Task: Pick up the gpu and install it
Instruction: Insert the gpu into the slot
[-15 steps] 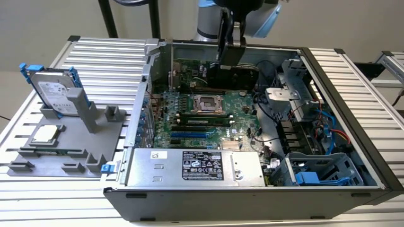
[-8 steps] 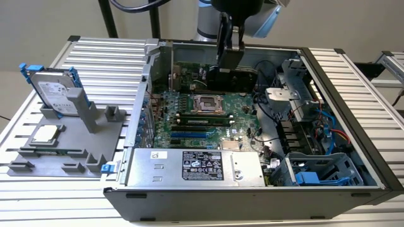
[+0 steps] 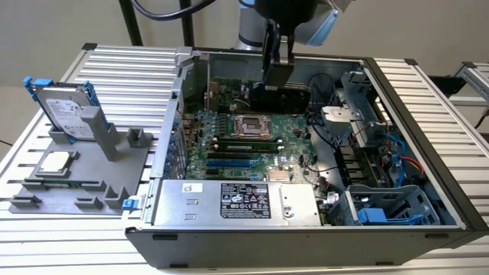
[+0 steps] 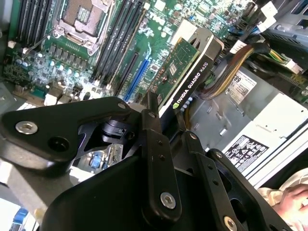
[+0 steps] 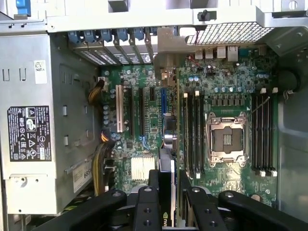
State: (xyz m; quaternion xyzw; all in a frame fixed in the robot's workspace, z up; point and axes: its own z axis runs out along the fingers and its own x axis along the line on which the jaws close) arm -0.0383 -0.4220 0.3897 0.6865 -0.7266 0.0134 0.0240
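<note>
Ribbed aluminium slats make up the worktop [image 3: 114, 63], on which an open black case [image 3: 306, 246] is laid on its side so that the motherboard [image 3: 229, 137] is exposed from above. The gpu [image 3: 279, 97] is held in the air over the board, near the case's far wall in the exterior view, and is not yet seated. It is clamped edge-on between the fingers [image 4: 153, 130], which are closed against its two faces; the grip seems chosen to leave the card's lower edge free. In the second wrist view its matte green circuit face and black shroud edge are seen, thin and rectangular. In the first wrist view it is lined up roughly with a long blue slot [image 5: 162, 101]. A bare socket [image 5: 227, 139] is framed in bright steel. A hard drive [image 3: 68, 114] in a blue frame is stood upright in a grey fixture [image 3: 77, 183] near the worktop's edge at the exterior view's left.
</note>
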